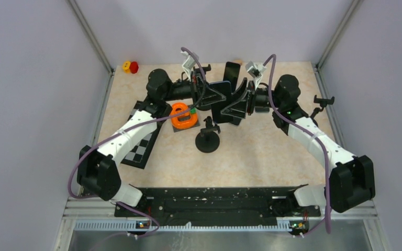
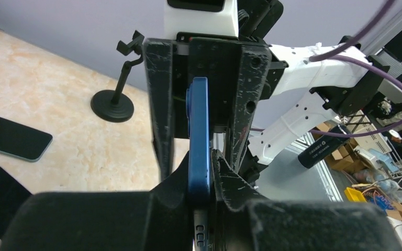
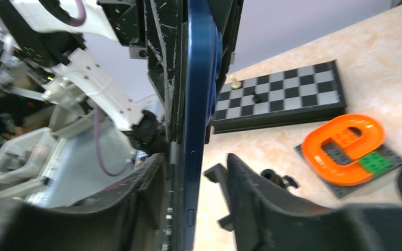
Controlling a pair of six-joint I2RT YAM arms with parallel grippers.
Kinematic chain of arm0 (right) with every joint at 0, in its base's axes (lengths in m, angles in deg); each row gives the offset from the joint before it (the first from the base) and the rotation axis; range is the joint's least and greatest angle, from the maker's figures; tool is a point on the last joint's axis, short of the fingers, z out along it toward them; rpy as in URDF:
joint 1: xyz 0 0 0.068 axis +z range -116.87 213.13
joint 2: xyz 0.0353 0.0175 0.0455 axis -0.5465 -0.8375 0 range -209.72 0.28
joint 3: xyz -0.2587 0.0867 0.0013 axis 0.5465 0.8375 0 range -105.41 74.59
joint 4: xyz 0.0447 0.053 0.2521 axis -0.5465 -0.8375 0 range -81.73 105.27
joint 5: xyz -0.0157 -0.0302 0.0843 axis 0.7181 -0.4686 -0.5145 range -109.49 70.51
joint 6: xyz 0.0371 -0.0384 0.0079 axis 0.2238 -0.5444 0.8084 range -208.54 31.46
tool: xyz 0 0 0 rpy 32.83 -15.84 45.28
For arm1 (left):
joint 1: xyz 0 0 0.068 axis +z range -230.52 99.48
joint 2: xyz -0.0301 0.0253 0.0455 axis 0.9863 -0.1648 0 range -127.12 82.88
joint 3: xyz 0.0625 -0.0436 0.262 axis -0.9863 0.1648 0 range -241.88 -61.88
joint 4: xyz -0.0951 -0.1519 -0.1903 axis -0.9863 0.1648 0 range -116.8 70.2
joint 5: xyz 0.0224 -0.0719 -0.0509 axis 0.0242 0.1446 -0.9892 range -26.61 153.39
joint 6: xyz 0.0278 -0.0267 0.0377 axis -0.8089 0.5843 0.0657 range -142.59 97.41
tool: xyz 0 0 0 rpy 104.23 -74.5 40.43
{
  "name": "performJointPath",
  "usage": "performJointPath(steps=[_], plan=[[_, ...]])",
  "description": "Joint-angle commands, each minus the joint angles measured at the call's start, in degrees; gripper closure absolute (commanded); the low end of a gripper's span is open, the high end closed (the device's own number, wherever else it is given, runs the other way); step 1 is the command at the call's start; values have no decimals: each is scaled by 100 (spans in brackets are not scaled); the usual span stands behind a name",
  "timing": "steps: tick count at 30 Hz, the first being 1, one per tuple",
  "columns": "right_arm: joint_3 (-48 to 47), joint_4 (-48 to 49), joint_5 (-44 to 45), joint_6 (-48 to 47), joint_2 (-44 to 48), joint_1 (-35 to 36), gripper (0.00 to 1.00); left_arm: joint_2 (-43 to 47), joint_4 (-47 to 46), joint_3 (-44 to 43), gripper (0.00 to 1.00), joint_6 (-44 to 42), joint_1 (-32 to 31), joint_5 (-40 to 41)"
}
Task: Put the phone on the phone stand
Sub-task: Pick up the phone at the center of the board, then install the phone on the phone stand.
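Observation:
A blue phone is held on edge in the air over the middle of the table, between the two arms. My left gripper is shut on it; in the left wrist view its fingers pinch the phone at the lower end. My right gripper is open around the phone's other end; the phone stands between the fingers, with a gap on both sides. A black phone stand with a round base stands on the table just in front of and below the grippers.
An orange ring on a grey plate and a chessboard lie to the left. A second black stand is at the far right. Two dark phones lie on the table, and another dark phone at the back.

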Motion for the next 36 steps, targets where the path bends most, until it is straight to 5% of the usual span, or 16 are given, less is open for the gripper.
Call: performJointPath(steps=[1, 5, 13, 21, 36], plan=[[-115, -729, 365, -1055, 234, 55, 40, 378, 181, -68, 100, -389, 136, -53], [96, -1507, 981, -2096, 630, 78, 24, 770, 624, -74, 100, -766, 467, -164], [672, -2406, 2314, -3838, 965, 673, 24, 1593, 2974, -284, 100, -2759, 799, -283], [1024, -2343, 3093, -4495, 825, 1359, 25, 2038, 3405, 120, 100, -3189, 831, -180], [1008, -2187, 3747, -4438, 787, 1434, 52, 1970, 2967, 487, 100, -3203, 819, -379]])
